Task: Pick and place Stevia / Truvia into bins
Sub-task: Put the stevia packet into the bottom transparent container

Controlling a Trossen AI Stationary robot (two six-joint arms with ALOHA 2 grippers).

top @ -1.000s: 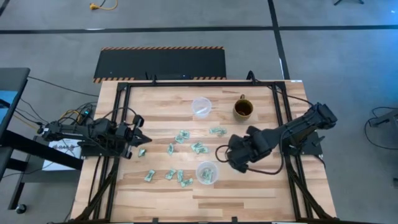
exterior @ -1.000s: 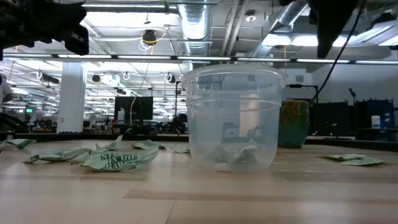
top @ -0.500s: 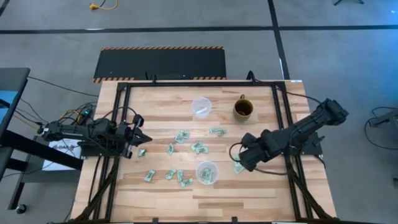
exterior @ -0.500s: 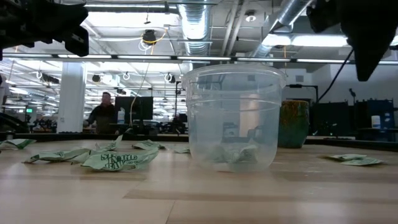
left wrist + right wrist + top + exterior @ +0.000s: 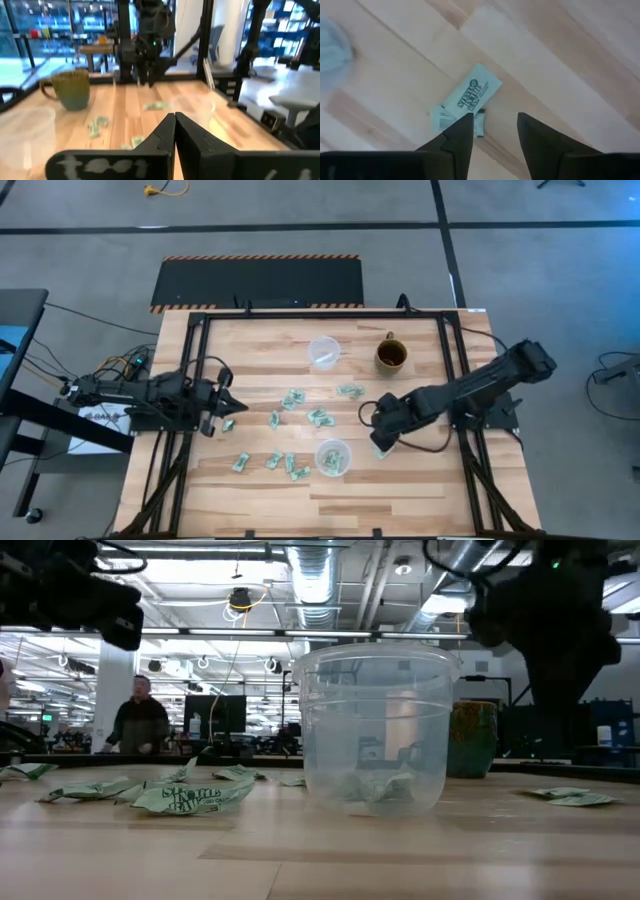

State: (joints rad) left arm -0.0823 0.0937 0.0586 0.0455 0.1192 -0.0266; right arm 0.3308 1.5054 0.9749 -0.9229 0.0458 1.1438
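Observation:
Several green-and-white Stevia packets (image 5: 291, 398) lie flat on the wooden table, most between its middle and the near cup. One packet (image 5: 471, 96) lies partly over another (image 5: 440, 119), right below my right gripper (image 5: 492, 125). That gripper (image 5: 383, 438) is open, points down and hovers above them without touching. One clear bin cup (image 5: 333, 457) stands near the front with packets inside, the other (image 5: 324, 351) stands farther back. My left gripper (image 5: 226, 402) is shut and level at the table's left edge.
A brown mug (image 5: 391, 355) stands at the back right, beside the far cup. Black frame rails (image 5: 452, 370) run along the table's sides. A person (image 5: 140, 722) moves in the room far behind the table. Two packets lie to the right of the near cup.
My right gripper has swung from beside the near cup toward the table's right, then come down over the packets right of that cup, rolling its wrist as it went. The left arm has dipped slightly. No packet has moved.

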